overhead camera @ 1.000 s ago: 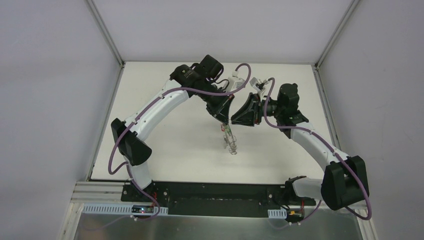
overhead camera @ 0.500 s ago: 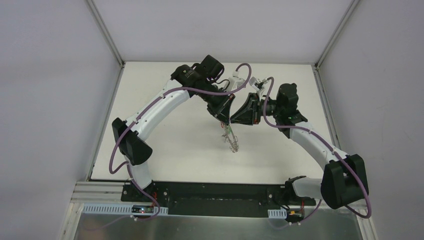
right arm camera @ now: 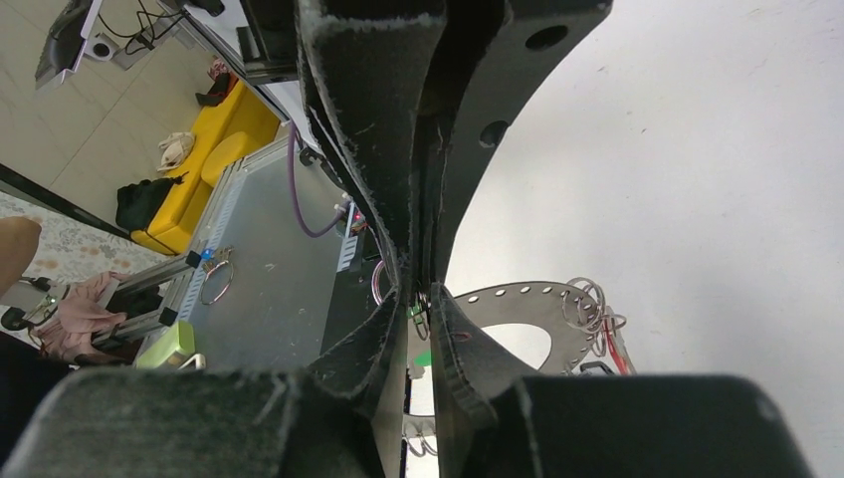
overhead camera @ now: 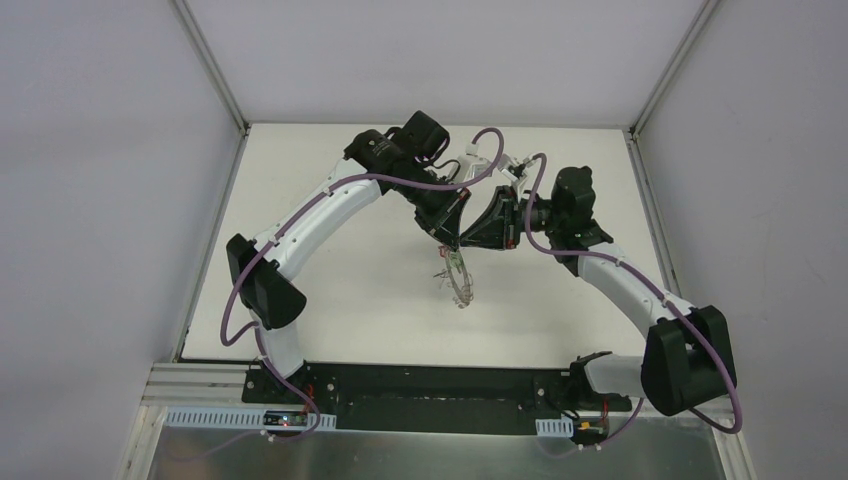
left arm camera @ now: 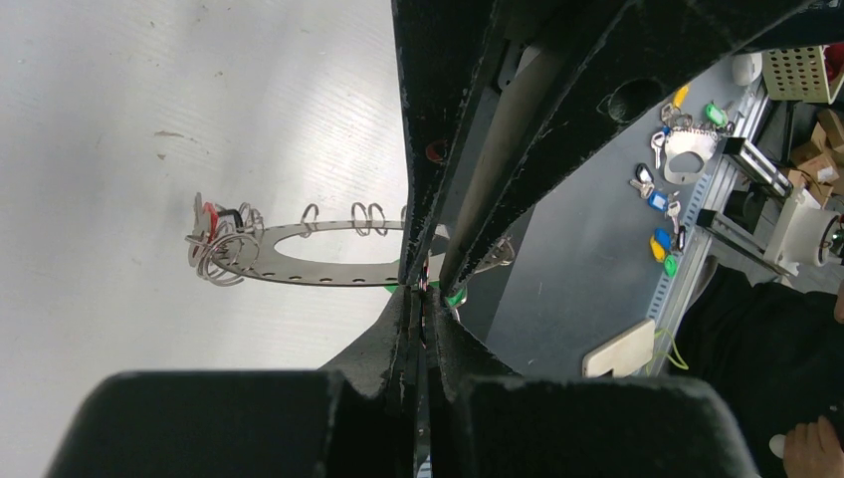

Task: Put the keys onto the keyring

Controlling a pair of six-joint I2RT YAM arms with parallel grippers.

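The keyring point(left arm camera: 318, 274) hangs over the table point(left arm camera: 149, 100), its rim pinched in my left pincer point(left arm camera: 419, 294). My right pincer point(right arm camera: 417, 301) is pressed together on a green key point(right arm camera: 412, 312) beside it. A red key point(left arm camera: 208, 212) sits at the ring's far end.

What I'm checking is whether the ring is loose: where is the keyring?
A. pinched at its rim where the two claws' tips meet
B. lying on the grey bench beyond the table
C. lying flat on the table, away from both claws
A: both wrist views show the keyring caught by its rim between the shut tips of the left claw and the right claw.
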